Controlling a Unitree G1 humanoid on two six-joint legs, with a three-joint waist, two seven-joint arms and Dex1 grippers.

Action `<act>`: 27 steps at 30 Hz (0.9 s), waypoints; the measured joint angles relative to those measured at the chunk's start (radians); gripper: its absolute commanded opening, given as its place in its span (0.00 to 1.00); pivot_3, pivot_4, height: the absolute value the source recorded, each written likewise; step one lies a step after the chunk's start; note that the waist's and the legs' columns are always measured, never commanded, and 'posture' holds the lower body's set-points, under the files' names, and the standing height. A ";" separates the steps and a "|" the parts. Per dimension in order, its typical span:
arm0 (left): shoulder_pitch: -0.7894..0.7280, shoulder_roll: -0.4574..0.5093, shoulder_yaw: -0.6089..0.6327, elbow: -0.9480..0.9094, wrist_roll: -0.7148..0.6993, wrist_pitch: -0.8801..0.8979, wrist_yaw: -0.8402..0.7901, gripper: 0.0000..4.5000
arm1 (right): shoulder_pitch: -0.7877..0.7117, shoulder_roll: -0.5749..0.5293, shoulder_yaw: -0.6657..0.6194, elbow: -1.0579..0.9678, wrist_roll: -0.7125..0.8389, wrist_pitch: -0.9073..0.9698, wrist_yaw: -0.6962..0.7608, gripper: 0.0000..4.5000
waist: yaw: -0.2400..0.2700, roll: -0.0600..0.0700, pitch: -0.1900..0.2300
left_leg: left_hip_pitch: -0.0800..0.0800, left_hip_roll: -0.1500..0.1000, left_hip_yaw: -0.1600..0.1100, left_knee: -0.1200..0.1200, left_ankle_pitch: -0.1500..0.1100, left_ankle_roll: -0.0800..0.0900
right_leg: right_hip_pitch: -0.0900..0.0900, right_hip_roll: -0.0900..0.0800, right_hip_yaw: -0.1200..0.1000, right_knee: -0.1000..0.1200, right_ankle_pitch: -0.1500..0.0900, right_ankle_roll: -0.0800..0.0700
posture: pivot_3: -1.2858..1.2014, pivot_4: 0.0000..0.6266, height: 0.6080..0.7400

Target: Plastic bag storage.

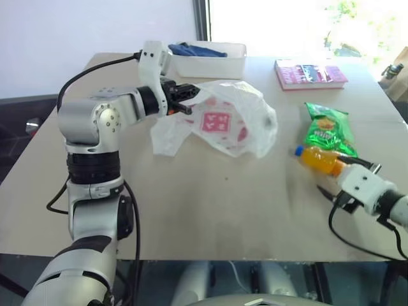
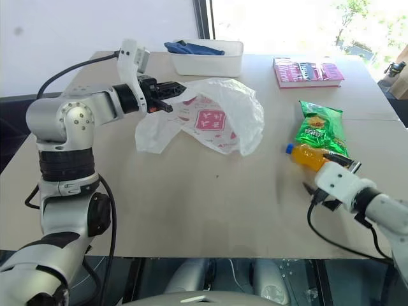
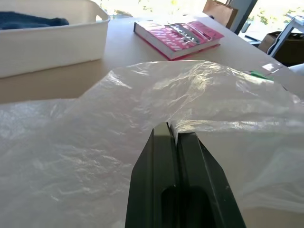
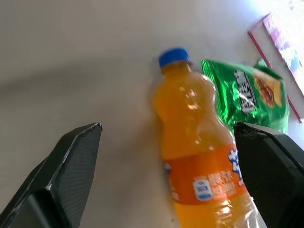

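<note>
My left pincer [image 3: 176, 135] pinches the left edge of the thin, crinkly, translucent white plastic bag [image 1: 223, 121] with its red-pink square print, bunched mid-surface. My right pincer [image 4: 166, 142] gapes empty around an orange drink bottle [image 4: 199, 166].

On the table [image 1: 210, 210], the bag [image 1: 223, 121] lies before the tray [image 1: 210, 64] at the far edge, with the book [image 1: 310, 74] toward the far right corner. Near the right edge my right gripper [image 4: 171, 156] straddles the bottle [image 1: 319, 159], which lies just before the packet [image 1: 328, 127].
</note>
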 measured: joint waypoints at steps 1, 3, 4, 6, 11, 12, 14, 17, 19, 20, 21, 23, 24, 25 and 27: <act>0.010 -0.007 0.003 -0.019 0.000 0.008 0.019 0.01 | -0.057 -0.011 0.024 0.070 -0.009 -0.003 0.014 1.00 | -0.001 -0.001 0.000 | 0.000 0.000 0.000 0.000 0.000 0.000 | 0.000 0.000 0.000 0.000 0.000 0.000 | 0.52 0.24 1.00; 0.030 -0.021 0.003 -0.054 -0.010 0.022 0.043 0.01 | -0.133 -0.030 0.061 0.167 -0.016 -0.017 0.047 1.00 | 0.000 -0.001 0.001 | 0.000 0.000 0.000 0.000 0.000 0.000 | 0.000 0.000 0.000 0.000 0.000 0.000 | 0.52 0.24 1.00; 0.038 -0.030 0.003 -0.068 -0.016 0.028 0.053 0.01 | -0.162 -0.039 0.076 0.204 -0.020 -0.027 0.064 1.00 | 0.001 -0.001 0.001 | -0.001 0.000 0.000 0.000 0.000 0.000 | -0.001 0.000 0.000 0.000 0.000 0.000 | 0.52 0.24 1.00; 0.058 -0.043 0.011 -0.105 -0.026 0.051 0.080 0.01 | -0.252 -0.060 0.136 0.318 -0.037 -0.058 0.116 1.00 | 0.000 -0.001 0.001 | -0.001 0.000 0.000 0.000 0.000 0.000 | -0.001 -0.001 0.000 0.000 0.000 0.000 | 0.52 0.24 1.00; 0.068 -0.051 0.033 -0.167 -0.059 0.097 0.123 0.00 | -0.407 -0.158 0.234 0.493 -0.010 0.008 0.355 0.94 | 0.003 -0.001 0.001 | -0.002 0.000 0.000 0.000 0.000 0.000 | -0.002 -0.004 -0.001 0.000 0.000 0.000 | 0.52 0.24 1.00; 0.068 -0.051 0.035 -0.171 -0.062 0.099 0.128 0.00 | -0.418 -0.170 0.236 0.503 -0.001 0.023 0.389 0.89 | 0.004 -0.001 0.001 | -0.002 0.000 -0.001 0.000 0.000 0.000 | -0.002 -0.004 -0.001 -0.001 0.000 0.000 | 0.52 0.24 1.00; 0.069 -0.051 0.046 -0.187 -0.070 0.109 0.141 0.00 | -0.470 -0.197 0.255 0.538 0.037 0.078 0.498 0.74 | 0.004 -0.001 0.001 | -0.002 0.000 -0.001 0.000 0.000 0.000 | -0.002 -0.004 -0.002 -0.001 0.000 0.000 | 0.52 0.24 1.00; 0.070 -0.057 0.060 -0.207 -0.085 0.125 0.164 0.00 | -0.565 -0.192 0.309 0.616 0.041 0.112 0.586 0.70 | 0.002 -0.001 0.001 | -0.002 0.001 -0.001 0.000 0.000 0.000 | -0.002 -0.004 -0.001 -0.001 0.000 0.000 | 0.52 0.24 1.00; 0.070 -0.061 0.070 -0.214 -0.095 0.134 0.175 0.00 | -0.580 -0.185 0.313 0.630 0.039 0.114 0.588 0.70 | 0.000 -0.001 0.001 | -0.002 0.001 -0.001 0.000 0.000 0.000 | -0.002 -0.004 -0.001 -0.001 0.000 0.000 | 0.52 0.24 1.00; 0.070 -0.071 0.079 -0.220 -0.099 0.139 0.185 0.00 | -0.584 -0.174 0.308 0.630 0.041 0.126 0.577 0.70 | -0.001 -0.001 0.001 | -0.002 0.001 -0.001 0.000 0.000 0.000 | -0.002 -0.004 -0.001 -0.001 0.000 0.000 | 0.52 0.24 1.00; 0.069 -0.079 0.083 -0.224 -0.104 0.144 0.191 0.00 | -0.581 -0.166 0.300 0.624 0.048 0.142 0.566 0.70 | -0.001 -0.002 0.001 | -0.003 0.001 -0.001 0.000 0.000 0.000 | -0.002 -0.005 -0.001 -0.001 0.000 0.000 | 0.52 0.24 1.00; 0.068 -0.089 0.092 -0.227 -0.117 0.158 0.204 0.00 | -0.549 -0.159 0.254 0.559 0.096 0.201 0.560 0.70 | 0.001 -0.001 0.001 | -0.007 0.001 0.000 0.001 0.000 0.000 | -0.007 -0.005 -0.001 0.001 0.000 0.000 | 0.52 0.24 1.00; 0.067 -0.091 0.096 -0.227 -0.118 0.163 0.209 0.00 | -0.522 -0.158 0.211 0.490 0.144 0.247 0.563 0.70 | 0.001 0.000 0.001 | -0.014 0.001 0.000 0.002 0.000 -0.001 | -0.014 -0.005 0.000 0.003 0.000 0.000 | 0.52 0.24 1.00; 0.066 -0.092 0.099 -0.226 -0.120 0.167 0.214 0.00 | -0.489 -0.158 0.155 0.404 0.205 0.308 0.567 0.70 | 0.002 0.000 0.002 | -0.018 0.001 0.000 0.003 0.000 -0.001 | -0.017 -0.004 -0.001 0.003 0.000 0.000 | 0.52 0.24 1.00; 0.061 -0.096 0.102 -0.224 -0.123 0.171 0.221 0.00 | -0.429 -0.158 0.033 0.214 0.332 0.421 0.573 0.70 | 0.003 0.000 0.002 | -0.020 0.001 -0.001 0.002 0.000 -0.001 | -0.019 -0.004 -0.001 0.002 0.000 0.000 | 0.52 0.24 1.00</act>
